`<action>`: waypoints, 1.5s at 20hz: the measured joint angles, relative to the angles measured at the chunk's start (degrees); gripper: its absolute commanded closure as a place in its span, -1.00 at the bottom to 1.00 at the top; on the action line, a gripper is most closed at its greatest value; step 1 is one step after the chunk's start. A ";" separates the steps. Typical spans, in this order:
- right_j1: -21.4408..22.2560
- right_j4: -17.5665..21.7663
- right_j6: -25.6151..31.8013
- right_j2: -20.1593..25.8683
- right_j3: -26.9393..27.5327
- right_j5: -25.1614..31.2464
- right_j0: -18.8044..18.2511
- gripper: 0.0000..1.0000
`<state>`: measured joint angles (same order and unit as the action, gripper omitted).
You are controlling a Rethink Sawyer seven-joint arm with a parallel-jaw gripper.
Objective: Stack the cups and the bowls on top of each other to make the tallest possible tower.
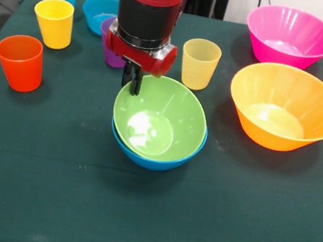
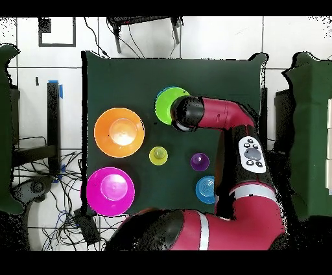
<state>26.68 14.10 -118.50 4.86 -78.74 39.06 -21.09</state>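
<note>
1. The end effector hangs right at the far rim of the green bowl. Its fingers look close together at the rim, maybe pinching it, maybe just letting go. I cannot tell.
2. The green bowl sits inside the blue bowl, just under the end effector. So the tower looks just started.
3. Next it likely needs another piece. The pale yellow cup stands near, and the orange bowl sits farther off on the worktop.

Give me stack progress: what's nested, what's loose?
Done: translucent green plastic bowl sits nested in the medium blue bowl. In hand: gripper hangs at the green bowl's far rim, grasp unclear. Left: large orange-yellow bowl, large pink bowl, small blue bowl and all five cups stand loose.
</note>
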 measured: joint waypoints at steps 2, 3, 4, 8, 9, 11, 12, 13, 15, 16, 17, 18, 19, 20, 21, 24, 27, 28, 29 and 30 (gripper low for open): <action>0.16 0.00 0.00 0.00 -0.37 -0.09 0.00 1.00; 0.24 0.02 0.00 0.00 -0.52 -0.10 0.00 1.00; 0.32 0.04 0.00 0.00 -0.66 -0.11 0.00 1.00; 0.45 0.71 0.00 0.00 -0.69 -0.11 0.00 1.00; 0.47 0.95 0.00 0.01 -0.69 -0.11 0.00 1.00; 0.51 1.28 0.00 0.03 -0.68 -0.11 0.01 1.00; 0.52 1.38 0.00 0.03 -0.68 -0.11 0.01 1.00; 0.54 1.80 0.01 0.06 -0.70 -0.09 0.01 -1.00; 0.53 2.07 0.01 0.06 -0.70 -0.09 0.00 -1.00; 0.52 2.27 0.01 0.06 -0.69 -0.09 0.00 -1.00; 0.52 2.52 0.01 0.06 -0.69 -0.09 0.00 -1.00; 0.52 2.77 0.01 0.07 -0.70 -0.09 0.00 -1.00; 0.52 2.94 0.01 0.07 -0.70 -0.09 0.00 -1.00; 0.52 3.11 0.01 0.08 -0.70 -0.09 0.00 -1.00; 0.52 3.31 0.01 0.09 -0.70 -0.09 0.00 -1.00; 0.52 3.67 0.01 0.10 -0.70 -0.09 0.00 -1.00; 0.52 3.69 0.01 0.12 -0.69 -0.09 0.00 -1.00; 0.52 3.69 0.01 0.12 -0.69 -0.09 0.00 -1.00; 0.52 3.69 0.01 0.12 -0.69 -0.09 0.00 -1.00; 0.52 3.69 0.01 0.12 -0.69 -0.09 0.00 -1.00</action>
<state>27.20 17.80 -118.49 4.98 -79.43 38.96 -21.09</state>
